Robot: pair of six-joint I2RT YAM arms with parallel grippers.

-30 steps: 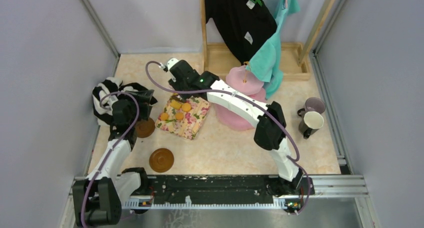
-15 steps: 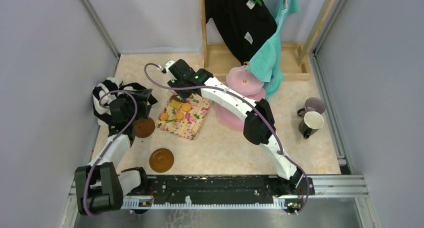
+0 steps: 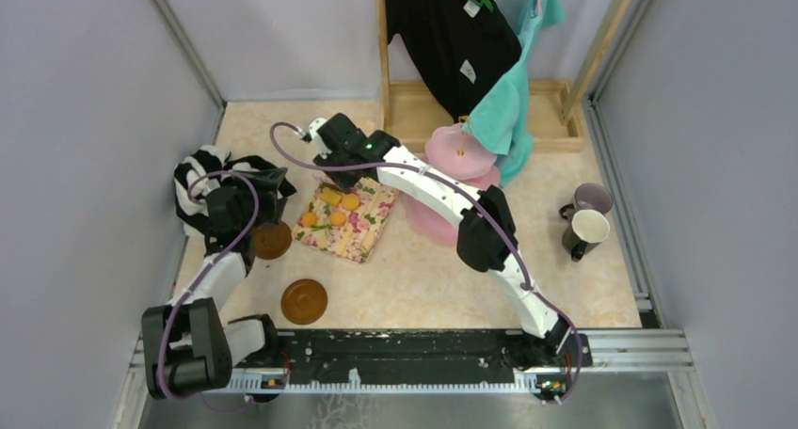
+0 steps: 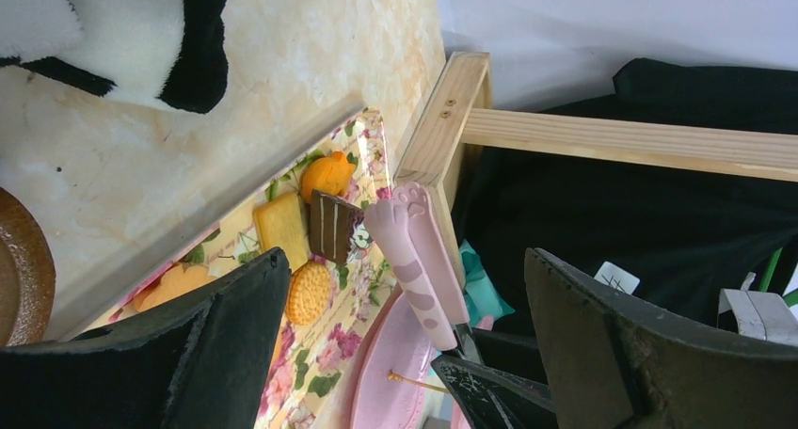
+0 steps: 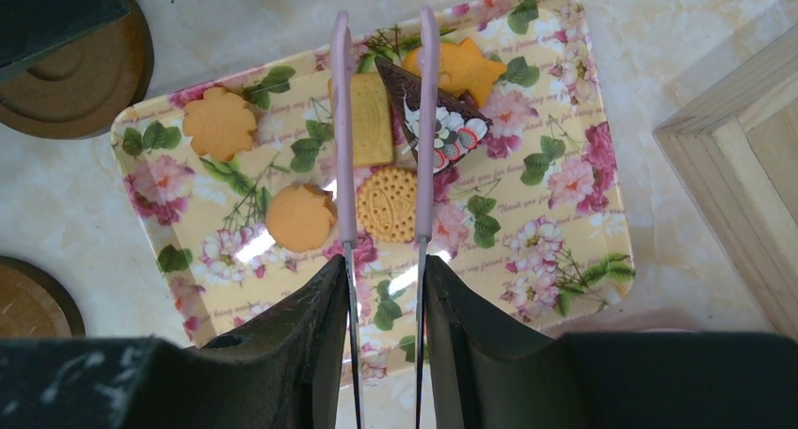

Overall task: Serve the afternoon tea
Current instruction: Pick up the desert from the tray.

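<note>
Tabletop (image 3: 423, 278), wooden rack (image 5: 743, 156) beside tray (image 5: 583, 213); right gripper (image 5: 386, 288) tight on tongs (image 5: 341, 147), left gripper (image 4: 405, 297) agape

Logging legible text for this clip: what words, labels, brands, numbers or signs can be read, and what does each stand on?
Nothing can be read for certain.
Floral-print rectangular tray: faint cursive lines printed among the flowers, too small to read.
White tags on the black hanging garment: blurred, unreadable.
</note>
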